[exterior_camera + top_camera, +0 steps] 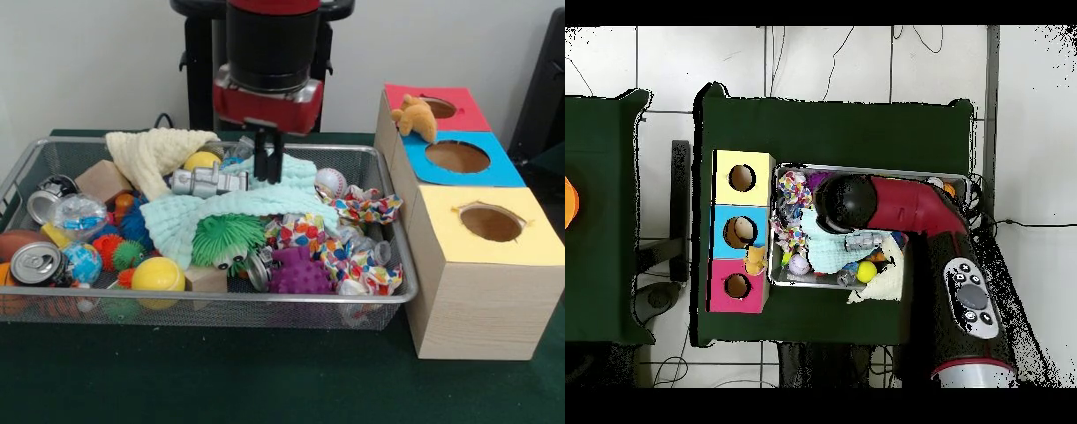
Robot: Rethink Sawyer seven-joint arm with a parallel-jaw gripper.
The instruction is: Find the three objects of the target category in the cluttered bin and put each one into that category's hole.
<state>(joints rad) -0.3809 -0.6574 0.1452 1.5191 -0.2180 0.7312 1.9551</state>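
The wire bin (388, 296) is full of things, and many of them are half covered by others. The gripper (267, 168) hangs over the back middle part of the bin, with its dark fingertips above the mint green cloth (231, 208). The fingers look close together, and the tips are clear of the fabric. In the overhead view the red arm (910, 210) covers much of the bin, so from above mainly a left strip and the lower side of the contents are seen.

Just beside the gripper lies a grey metal toy (207, 181), and behind it a yellow ball (202, 160) is partly hidden. A cream cloth (154, 155) hangs over the back left part. Under the mint cloth a green spiky ball with eyes (228, 240) looks out. A purple spiky toy (300, 272) and a colourful patterned cloth (340, 256) are at the front right, and a baseball (330, 183) sits near the back right wall. At the left edge a drink can (35, 263) is cut by other objects.

To the right of the bin stand three boxes with holes: the red box (455, 110), the blue box (459, 159) and the yellow box (485, 225). A small orange plush toy (415, 117) sits on the red box next to its hole, not inside it.
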